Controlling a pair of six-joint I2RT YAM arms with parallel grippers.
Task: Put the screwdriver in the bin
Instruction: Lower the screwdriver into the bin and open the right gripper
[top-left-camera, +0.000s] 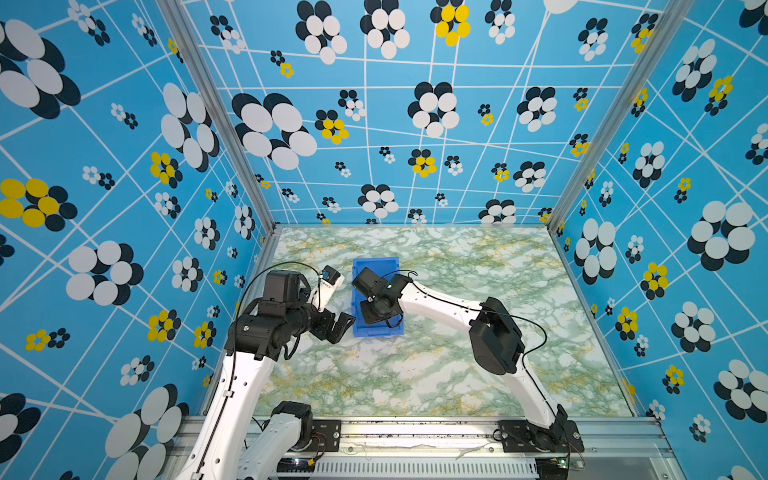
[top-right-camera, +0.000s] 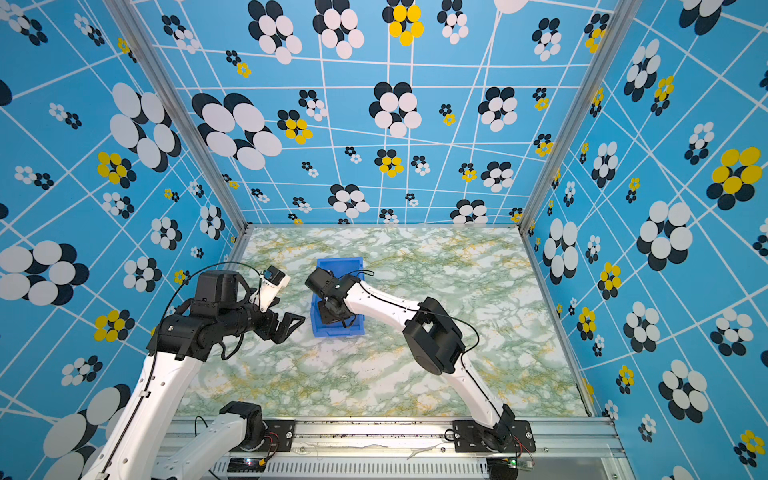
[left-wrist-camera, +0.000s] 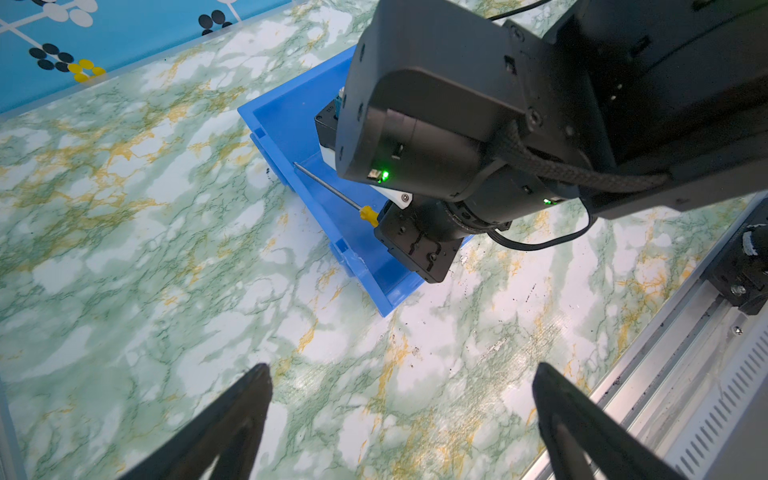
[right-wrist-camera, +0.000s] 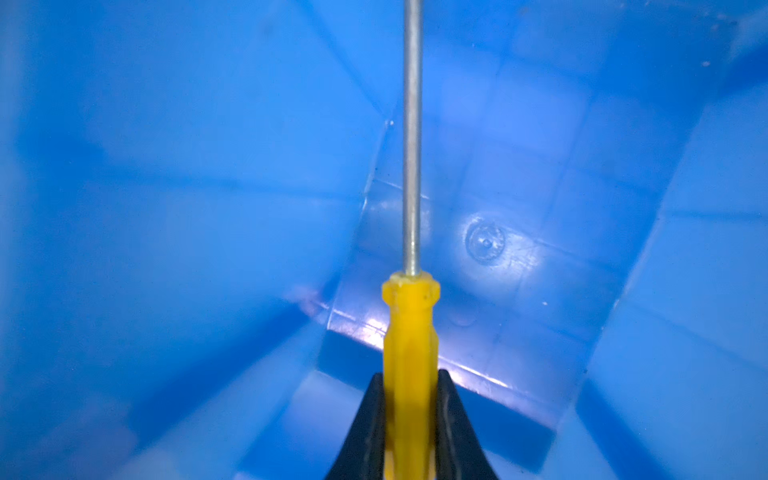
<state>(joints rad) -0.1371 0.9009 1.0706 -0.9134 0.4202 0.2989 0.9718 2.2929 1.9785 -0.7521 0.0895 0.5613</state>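
While the left tool (left-wrist-camera: 400, 370) gapes, the right tool (right-wrist-camera: 409, 376) clamps the screwdriver (right-wrist-camera: 410, 316) inside the bin (right-wrist-camera: 166, 208).

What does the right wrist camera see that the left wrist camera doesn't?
Only the right wrist view shows the right gripper shut on the yellow handle of the screwdriver, and a round mark on the floor of the bin. Only the left wrist view shows the left gripper, open and holding nothing, the marble table, the bin's outside wall, and the right arm over it. Both show the screwdriver and the blue bin.
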